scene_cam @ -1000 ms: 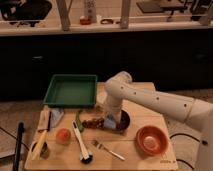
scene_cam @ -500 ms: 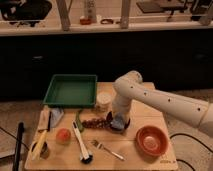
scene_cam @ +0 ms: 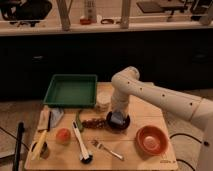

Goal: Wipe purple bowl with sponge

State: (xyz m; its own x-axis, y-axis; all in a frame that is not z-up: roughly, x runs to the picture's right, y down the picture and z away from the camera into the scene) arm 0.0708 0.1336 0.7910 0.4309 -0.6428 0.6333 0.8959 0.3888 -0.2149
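Camera view: gripper (scene_cam: 118, 116) down in purple bowl (scene_cam: 118, 121) at table centre, sponge (scene_cam: 117, 118) under it; grasp presumed, opening not discernible. Wipe well: light downward pressure, circular sweeps inside rim, avoid shoving bowl toward orange bowl (scene_cam: 151, 139).

The scene is dim and warm-toned, soft all over, with edges smeared and fine detail lost. Light falls from above onto the wooden table (scene_cam: 145, 112), which is the brightest area; the cabinets behind sink into near-black. The white arm (scene_cam: 165, 97) catches the light, and the gripper (scene_cam: 118, 118), down at the purple bowl (scene_cam: 118, 121) with the sponge (scene_cam: 117, 118), sits in its shade. The far counter looks washed out and hazy.
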